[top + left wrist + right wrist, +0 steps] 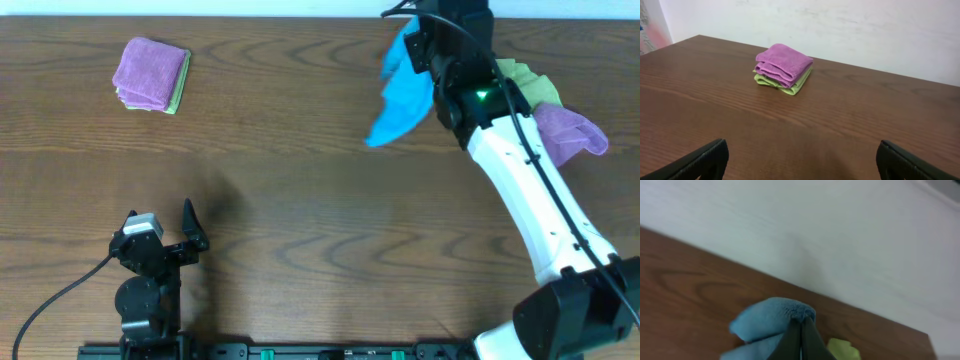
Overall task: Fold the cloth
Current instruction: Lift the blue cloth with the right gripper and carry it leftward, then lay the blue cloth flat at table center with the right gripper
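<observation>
My right gripper (408,42) is shut on a blue cloth (400,95) and holds it up at the far right of the table, the cloth hanging down. In the right wrist view the shut fingers (801,325) pinch the blue cloth's edge (767,320). A green cloth (530,85) and a purple cloth (570,132) lie in a loose pile to the right of the arm. My left gripper (190,228) is open and empty near the front left; its fingers frame bare table in the left wrist view (800,160).
A folded purple cloth on a folded green cloth (152,74) sits stacked at the far left, also in the left wrist view (784,67). A corner of the green cloth shows in the right wrist view (842,349). The wooden table (300,200) ends at a white wall behind.
</observation>
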